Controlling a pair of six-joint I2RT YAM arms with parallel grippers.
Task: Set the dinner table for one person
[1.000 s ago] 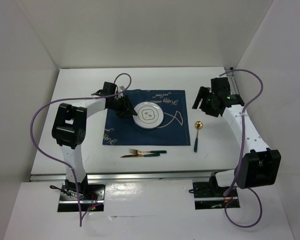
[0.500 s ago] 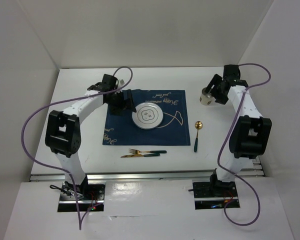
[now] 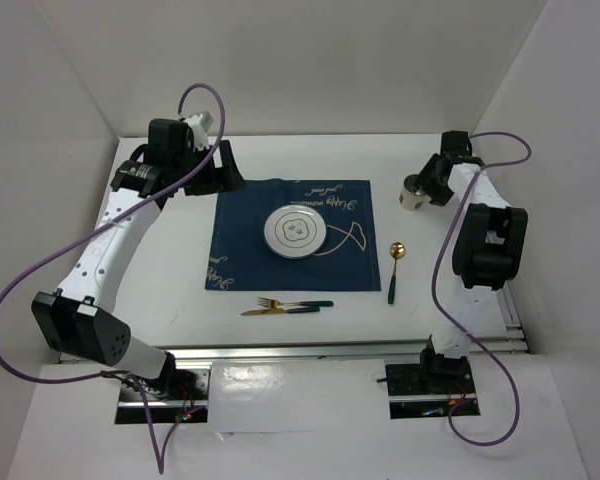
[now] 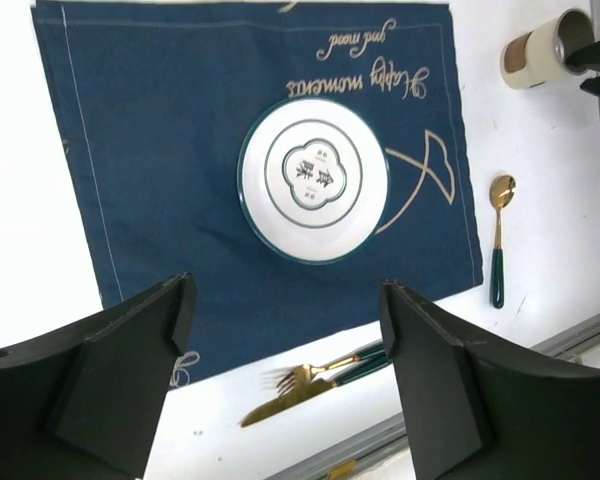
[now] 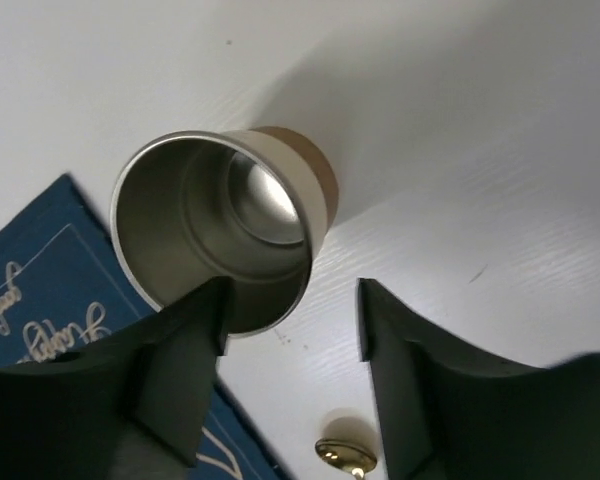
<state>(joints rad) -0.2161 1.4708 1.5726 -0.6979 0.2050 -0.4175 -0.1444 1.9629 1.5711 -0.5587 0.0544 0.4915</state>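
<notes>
Top view with both wrist views. The dinner table (image 3: 180, 300), a plain white rectangle, fills the middle of the top view between white walls. Its long axis runs left to right, and a silver rail (image 3: 310, 350) edges its near side.

A navy placemat (image 3: 240, 255) with a white fish drawing lies at the centre of the table, long side left to right. A white plate (image 3: 297, 231) with a dark rim sits on the placemat, slightly far of its middle.

A gold fork (image 3: 290, 303) and knife (image 3: 275, 311) with teal handles lie side by side on the bare table just near of the placemat. Their handles point right. A gold spoon (image 3: 394, 272) with a teal handle lies right of the placemat, bowl far and handle near.

A cream cup (image 3: 413, 195) with a brown base band and metal interior stands on the bare table, off the placemat's far right corner.

The left gripper (image 4: 290, 385) is raised over the far left part of the table, beyond the placemat's far left corner, jaws spread wide and empty. The right gripper (image 5: 290, 345) is just beside the cup, jaws apart, with the cup's open mouth facing the wrist camera. Whether a finger touches the cup cannot be told.
</notes>
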